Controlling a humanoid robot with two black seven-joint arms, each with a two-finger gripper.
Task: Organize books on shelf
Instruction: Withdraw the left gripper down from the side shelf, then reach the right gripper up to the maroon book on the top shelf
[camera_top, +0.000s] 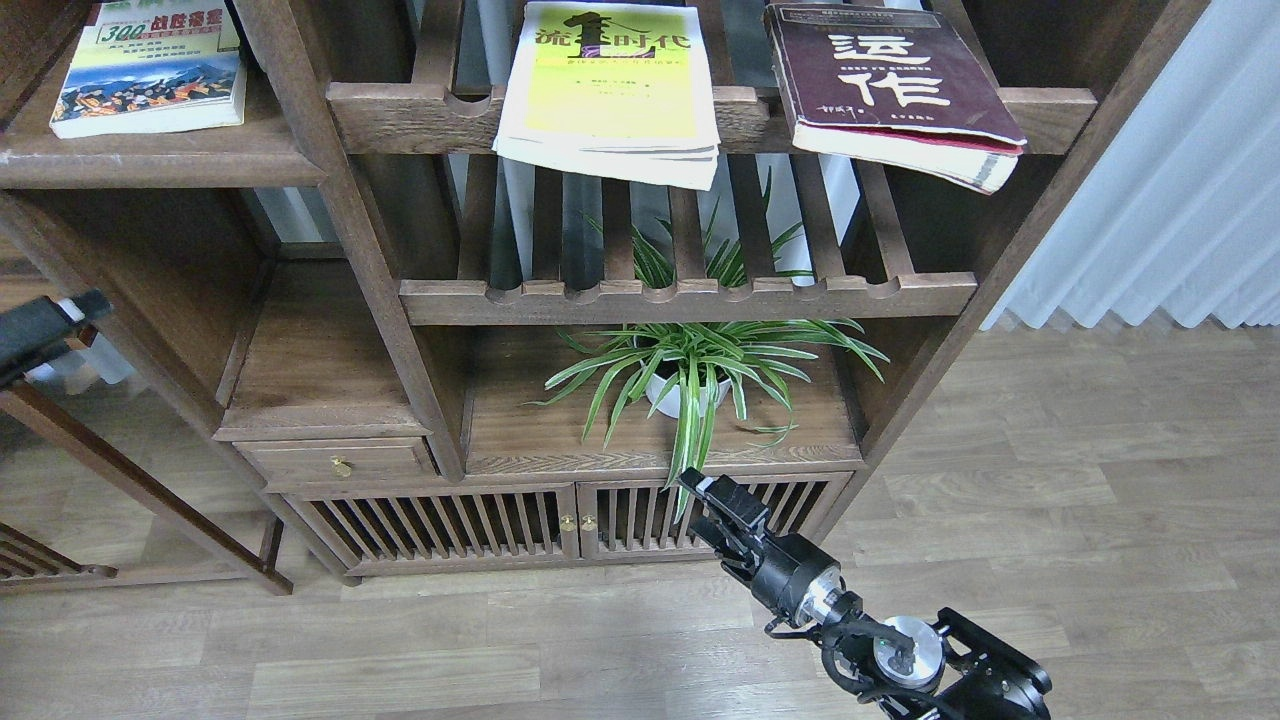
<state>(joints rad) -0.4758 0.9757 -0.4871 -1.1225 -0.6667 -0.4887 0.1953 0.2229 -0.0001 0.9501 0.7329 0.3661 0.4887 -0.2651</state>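
Though well above right pincer (712, 505), books (610, 90).

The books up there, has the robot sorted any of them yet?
Hardly begun, it seems. The "300" book lies on the solid shelf. The yellow-green book and maroon book overhang a slatted rack. Neither hand holds anything: the right hand hangs low, the left hand is at the edge.

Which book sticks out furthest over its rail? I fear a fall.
The maroon book, top right: its corner overhangs the slatted rack, more than the yellow-green one.
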